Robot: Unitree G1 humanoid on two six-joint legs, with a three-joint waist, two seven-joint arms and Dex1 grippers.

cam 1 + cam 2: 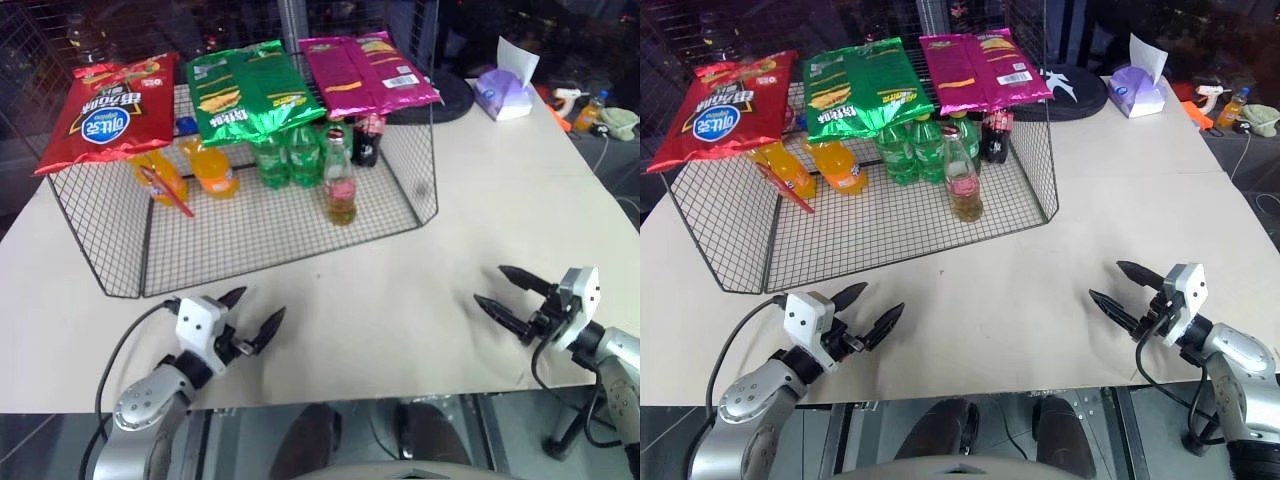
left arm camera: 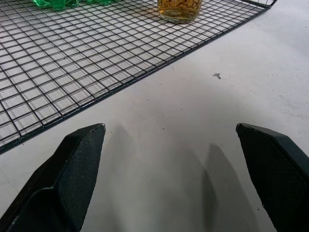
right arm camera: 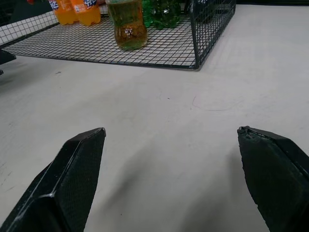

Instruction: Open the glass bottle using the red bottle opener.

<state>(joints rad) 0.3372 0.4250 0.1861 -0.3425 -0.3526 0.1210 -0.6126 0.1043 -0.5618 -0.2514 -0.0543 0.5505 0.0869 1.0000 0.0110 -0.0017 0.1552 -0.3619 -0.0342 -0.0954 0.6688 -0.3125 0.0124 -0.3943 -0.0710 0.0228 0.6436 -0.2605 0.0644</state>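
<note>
Glass bottle stands upright on the wire rack floor, near its front edge, cap on, so nothing is opened yet. Red bottle opener looks to be leaning against the orange bottles at the rack's left side, well apart from the glass bottle; green bottles sit just behind it, snack bags lie on top of the rack. I've got both arms low over the bare table in front of the rack: left gripper fingers wide and empty, right gripper fingers wide and empty too. I'd call the task not started: still have to grab the opener, steady the bottle, pry the cap.
</note>
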